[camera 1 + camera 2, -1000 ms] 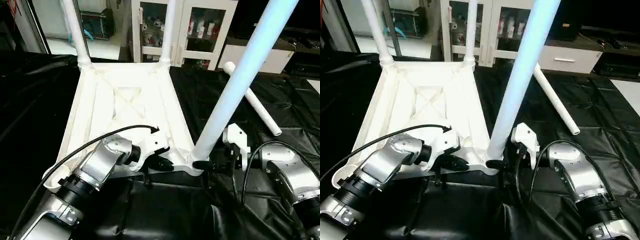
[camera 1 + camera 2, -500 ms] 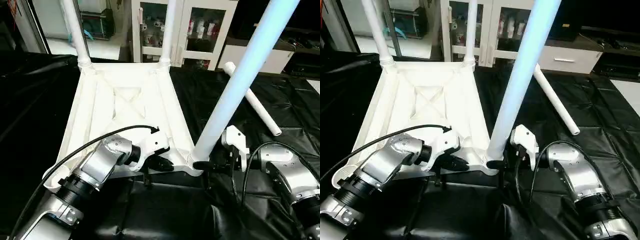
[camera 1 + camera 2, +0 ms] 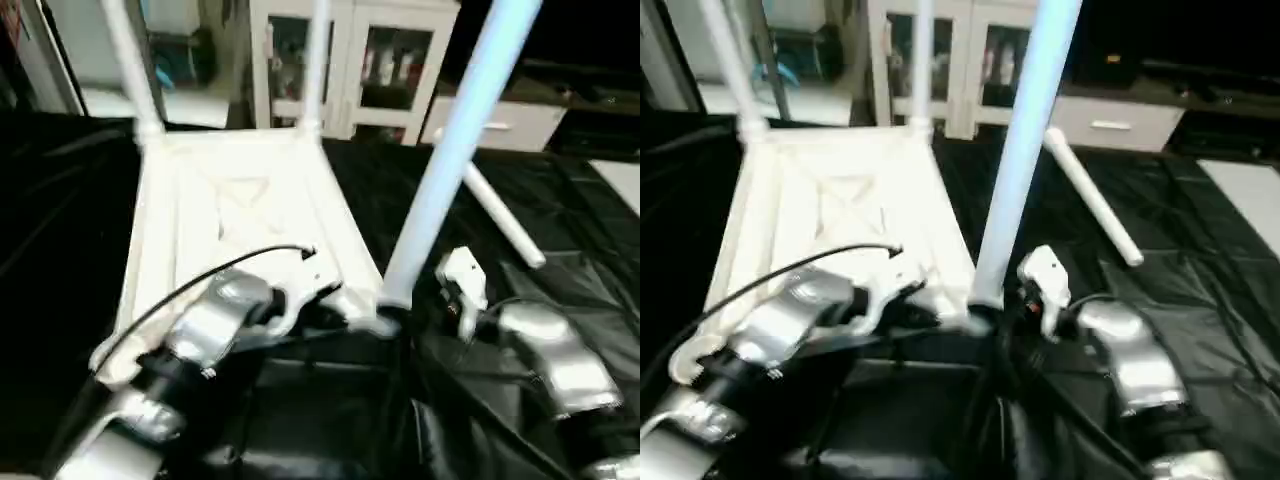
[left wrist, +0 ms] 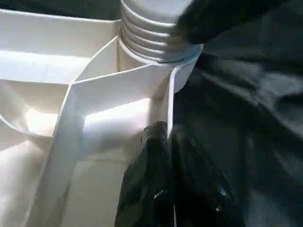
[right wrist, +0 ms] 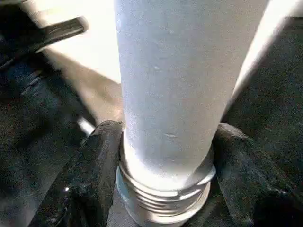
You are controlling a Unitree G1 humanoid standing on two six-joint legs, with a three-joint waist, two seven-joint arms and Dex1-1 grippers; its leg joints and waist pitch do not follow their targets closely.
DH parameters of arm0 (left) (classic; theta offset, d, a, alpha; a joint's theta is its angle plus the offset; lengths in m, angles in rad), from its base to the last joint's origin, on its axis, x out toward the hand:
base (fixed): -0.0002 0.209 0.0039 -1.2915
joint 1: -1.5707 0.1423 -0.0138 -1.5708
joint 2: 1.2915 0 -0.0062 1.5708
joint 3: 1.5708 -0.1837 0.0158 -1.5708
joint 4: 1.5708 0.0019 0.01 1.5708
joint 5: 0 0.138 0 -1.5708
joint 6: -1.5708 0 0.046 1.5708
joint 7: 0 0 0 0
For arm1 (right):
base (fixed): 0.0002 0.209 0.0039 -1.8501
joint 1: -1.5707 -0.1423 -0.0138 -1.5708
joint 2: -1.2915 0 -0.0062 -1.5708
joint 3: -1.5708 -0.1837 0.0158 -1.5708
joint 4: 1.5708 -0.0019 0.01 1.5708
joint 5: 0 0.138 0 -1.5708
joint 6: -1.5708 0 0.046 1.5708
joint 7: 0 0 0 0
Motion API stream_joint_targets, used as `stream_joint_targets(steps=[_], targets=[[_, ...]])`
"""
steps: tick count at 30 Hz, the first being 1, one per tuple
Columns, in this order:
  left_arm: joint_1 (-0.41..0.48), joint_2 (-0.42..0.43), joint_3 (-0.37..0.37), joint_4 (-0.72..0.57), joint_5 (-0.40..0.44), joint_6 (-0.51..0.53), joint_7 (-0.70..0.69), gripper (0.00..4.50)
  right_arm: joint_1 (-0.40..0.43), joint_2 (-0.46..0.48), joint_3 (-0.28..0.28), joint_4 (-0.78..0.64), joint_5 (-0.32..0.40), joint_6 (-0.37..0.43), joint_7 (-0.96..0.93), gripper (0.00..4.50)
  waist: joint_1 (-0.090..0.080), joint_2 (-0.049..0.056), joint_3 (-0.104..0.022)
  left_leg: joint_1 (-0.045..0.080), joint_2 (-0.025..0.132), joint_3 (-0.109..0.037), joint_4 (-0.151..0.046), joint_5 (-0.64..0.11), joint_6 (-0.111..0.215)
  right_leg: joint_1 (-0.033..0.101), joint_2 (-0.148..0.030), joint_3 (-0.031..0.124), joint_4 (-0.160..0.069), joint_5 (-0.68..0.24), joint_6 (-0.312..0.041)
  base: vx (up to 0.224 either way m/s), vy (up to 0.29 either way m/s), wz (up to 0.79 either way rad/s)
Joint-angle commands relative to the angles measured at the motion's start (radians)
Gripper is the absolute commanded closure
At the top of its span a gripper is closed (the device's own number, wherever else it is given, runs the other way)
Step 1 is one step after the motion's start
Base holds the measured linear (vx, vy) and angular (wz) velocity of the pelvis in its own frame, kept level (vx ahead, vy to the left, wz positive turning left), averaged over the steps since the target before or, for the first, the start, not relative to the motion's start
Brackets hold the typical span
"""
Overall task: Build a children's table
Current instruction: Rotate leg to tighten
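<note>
Looking down from the head, the upturned table top [image 3: 240, 210] lies on black sheeting [image 3: 480, 400]; a near-corner leg [image 3: 450, 150] stands upright, a loose leg [image 3: 500, 215] lies beyond.

Left wrist: left gripper [image 4: 169, 137], jaws together, pinches the top's rim.

Right wrist: right gripper [image 5: 165, 156], jaws clamped on that leg's base.

The white top [image 3: 240, 215] lies underside up, ribs and X-brace showing. Two legs [image 3: 128, 60] stand upright in its 12 o'clock corners (upper ends out of frame). A third leg [image 3: 455, 140] rises tilted from the near corner at 4 o'clock, threads visible. The fourth leg [image 3: 503, 217] lies flat at 2 o'clock.
</note>
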Motion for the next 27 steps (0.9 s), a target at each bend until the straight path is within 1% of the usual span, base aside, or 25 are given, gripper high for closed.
stream_joint_targets(steps=[1,2,3,4,5,6,7,8,9,10,11,12,13,14,15,16,18,19,20,21,22,23,24,25,27], targets=[[-0.03,-0.076,0.004,0.083,0.007,0.0,0.117,4.5,-0.013,0.088,-0.002,0.036,-0.053,0.058,-0.187,1.92,-0.015,0.001,-0.033,0.027,0.064,-0.06,-0.088,-0.525,-0.061,0.002,-0.072,0.017,-0.116,-0.713,-0.066,-0.066,0.008,-0.07],[-0.03,-0.076,0.004,0.083,0.007,0.0,0.117,4.5,-0.013,0.088,-0.002,0.036,-0.053,0.058,-0.187,1.92,-0.02,0.004,-0.033,0.031,0.063,-0.064,-0.087,-0.543,-0.068,0.001,-0.07,0.01,-0.121,-0.722,-0.059,-0.066,0.008,-0.07],[-0.046,-0.093,0.018,0.115,0.017,-0.011,0.167,4.5,-0.022,0.121,-0.016,0.047,-0.065,0.069,-0.259,1.92,-0.033,0.007,-0.031,0.039,0.062,-0.07,-0.084,-0.594,-0.073,0.002,-0.066,-0.014,-0.138,-0.732,-0.042,-0.078,0.013,-0.04],[-0.061,-0.11,0.033,0.146,0.025,-0.025,0.214,4.5,-0.032,0.155,-0.03,0.06,-0.074,0.082,-0.332,1.92,-0.046,0.022,-0.027,0.044,0.068,-0.081,-0.093,-0.666,-0.081,0.011,-0.058,-0.043,-0.143,-0.699,-0.034,-0.054,0.035,-0.07],[-0.069,-0.119,0.04,0.163,0.029,-0.033,0.237,4.5,-0.038,0.175,-0.039,0.07,-0.077,0.089,-0.377,1.92,-0.052,0.037,-0.026,0.018,0.086,-0.096,-0.13,-0.744,-0.1,0.049,-0.048,-0.052,-0.107,-0.592,-0.043,-0.054,0.035,-0.07],[-0.082,-0.13,0.048,0.189,0.038,-0.048,0.274,4.5,-0.049,0.208,-0.06,0.088,-0.079,0.1,-0.457,1.92,-0.055,0.039,-0.028,-0.006,0.101,-0.098,-0.157,-0.78,-0.111,0.073,-0.044,-0.041,-0.054,-0.485,-0.06,-0.069,0.042,-0.08],[-0.091,-0.138,0.051,0.209,0.045,-0.06,0.297,4.5,-0.062,0.239,-0.082,0.111,-0.083,0.114,-0.541,1.93,-0.037,0.046,-0.017,-0.042,0.114,-0.074,-0.224,-0.882,-0.133,0.093,-0.016,-0.039,0.046,-0.336,-0.088,-0.097,0.008,0.1],[-0.1,-0.147,0.052,0.23,0.055,-0.071,0.318,4.5,-0.076,0.264,-0.097,0.139,-0.096,0.124,-0.621,1.93,-0.011,0.026,-0.019,-0.026,0.102,-0.029,-0.239,-0.866,-0.115,0.073,-0.003,-0.012,0.088,-0.287,-0.085,-0.097,0.008,0.1],[-0.105,-0.151,0.05,0.244,0.063,-0.079,0.329,4.5,-0.088,0.28,-0.11,0.159,-0.105,0.128,-0.681,1.93,-0.012,-0.006,-0.025,0.008,0.079,-0.024,-0.189,-0.767,-0.107,0.038,-0.025,0.022,0.036,-0.453,-0.065,0.001,-0.072,0.24],[-0.108,-0.152,0.048,0.252,0.069,-0.085,0.334,4.5,-0.095,0.29,-0.12,0.171,-0.109,0.13,-0.718,1.93,-0.016,-0.043,-0.028,0.111,0.011,-0.036,0.048,-0.442,-0.074,-0.087,-0.145,0.031,-0.164,-1.012,-0.014,0.041,-0.107,0.05],[-0.111,-0.154,0.044,0.262,0.076,-0.093,0.341,4.5,-0.104,0.301,-0.133,0.184,-0.114,0.132,-0.761,1.93,-0.007,-0.027,-0.028,0.026,0.02,-0.071,0.053,-0.169,-0.026,-0.009,-0.189,0.08,-0.155,-1.068,-0.016,0.041,-0.107,0.05],[-0.114,-0.156,0.041,0.271,0.081,-0.099,0.346,4.5,-0.115,0.314,-0.148,0.195,-0.125,0.13,-0.816,1.93,-0.006,-0.023,-0.034,-0.038,0.034,-0.089,0.003,-0.127,-0.032,0.063,-0.179,0.061,-0.107,-0.95,-0.023,0.069,-0.028,-0.43],[-0.115,-0.154,0.033,0.275,0.088,-0.103,0.346,4.5,-0.127,0.323,-0.155,0.205,-0.133,0.124,-0.847,1.93,0.0,0.014,-0.046,-0.025,0.057,-0.095,-0.076,-0.209,-0.079,0.044,-0.082,0.004,-0.075,-0.68,-0.037,0.074,0.035,-0.29],[-0.116,-0.155,0.029,0.284,0.091,-0.107,0.344,4.5,-0.138,0.332,-0.158,0.212,-0.139,0.12,-0.86,1.93,-0.012,0.015,-0.052,-0.001,0.071,-0.098,-0.08,-0.255,-0.101,0.022,-0.061,0.003,-0.052,-0.497,-0.062,0.074,0.035,-0.29],[-0.116,-0.156,0.029,0.289,0.09,-0.108,0.341,4.5,-0.146,0.34,-0.158,0.217,-0.141,0.114,-0.862,1.93,-0.017,0.029,-0.056,0.006,0.075,-0.096,-0.088,-0.25,-0.128,0.027,-0.054,0.009,-0.027,-0.179,-0.142,0.0,0.0,0.0],[-0.116,-0.152,0.023,0.294,0.094,-0.111,0.336,4.5,-0.153,0.35,-0.156,0.214,-0.134,0.107,-0.848,1.93,-0.027,0.012,-0.044,-0.003,0.069,-0.082,-0.103,-0.356,-0.106,0.038,-0.054,0.009,-0.038,-0.211,-0.167,0.0,0.0,0.0],[-0.116,-0.15,0.02,0.298,0.096,-0.112,0.332,4.5,-0.156,0.357,-0.154,0.209,-0.127,0.1,-0.837,1.93,-0.027,0.008,-0.038,0.013,0.06,-0.075,-0.097,-0.476,-0.1,0.02,-0.063,0.014,-0.066,-0.403,-0.146,0.0,0.0,0.0],[-0.117,-0.151,0.023,0.307,0.095,-0.116,0.33,4.5,-0.158,0.357,-0.144,0.201,-0.134,0.081,-0.835,1.93,-0.027,0.003,-0.038,0.018,0.056,-0.075,-0.094,-0.516,-0.088,0.013,-0.071,0.015,-0.083,-0.538,-0.114,0.0,0.0,0.0],[-0.117,-0.151,0.023,0.307,0.095,-0.116,0.33,4.5,-0.158,0.357,-0.144,0.201,-0.134,0.081,-0.835,1.93,-0.025,0.003,-0.039,0.018,0.056,-0.076,-0.094,-0.51,-0.083,0.014,-0.075,0.016,-0.089,-0.573,-0.1,0.0,0.0,0.0],[-0.117,-0.149,0.022,0.31,0.097,-0.12,0.327,4.5,-0.159,0.354,-0.134,0.197,-0.139,0.078,-0.828,1.93,-0.024,0.004,-0.041,0.012,0.058,-0.077,-0.097,-0.483,-0.077,0.017,-0.077,0.017,-0.094,-0.591,-0.081,0.0,0.0,0.0],[-0.117,-0.147,0.022,0.313,0.098,-0.123,0.323,4.5,-0.156,0.351,-0.126,0.18,-0.137,0.071,-0.817,1.93,-0.022,0.006,-0.041,0.013,0.06,-0.076,-0.1,-0.464,-0.074,0.015,-0.076,0.017,-0.097,-0.582,-0.075,0.0,0.0,0.0],[-0.116,-0.14,0.016,0.316,0.103,-0.126,0.31,4.5,-0.139,0.34,-0.099,0.117,-0.124,0.074,-0.759,1.93,-0.02,0.007,-0.042,0.013,0.062,-0.074,-0.102,-0.442,-0.07,0.016,-0.075,0.019,-0.097,-0.552,-0.08,0.0,0.0,0.0],[-0.116,-0.137,0.014,0.316,0.105,-0.127,0.305,4.5,-0.132,0.337,-0.092,0.095,-0.122,0.076,-0.746,1.93,-0.018,0.01,-0.043,0.012,0.063,-0.074,-0.104,-0.426,-0.069,0.019,-0.074,0.02,-0.096,-0.526,-0.084,0.0,0.0,0.0],[-0.115,-0.134,0.012,0.314,0.105,-0.126,0.301,4.5,-0.123,0.334,-0.09,0.071,-0.115,0.072,-0.732,1.58,-0.013,0.009,-0.044,0.01,0.065,-0.07,-0.105,-0.39,-0.066,0.02,-0.071,0.024,-0.091,-0.465,-0.097,0.0,0.0,0.0],[-0.111,-0.129,0.012,0.309,0.105,-0.126,0.291,4.5,-0.102,0.321,-0.079,0.007,-0.108,0.097,-0.689,1.23,-0.008,0.007,-0.045,0.009,0.067,-0.064,-0.105,-0.352,-0.059,0.022,-0.071,0.028,-0.083,-0.396,-0.122,0.0,0.0,0.0]])
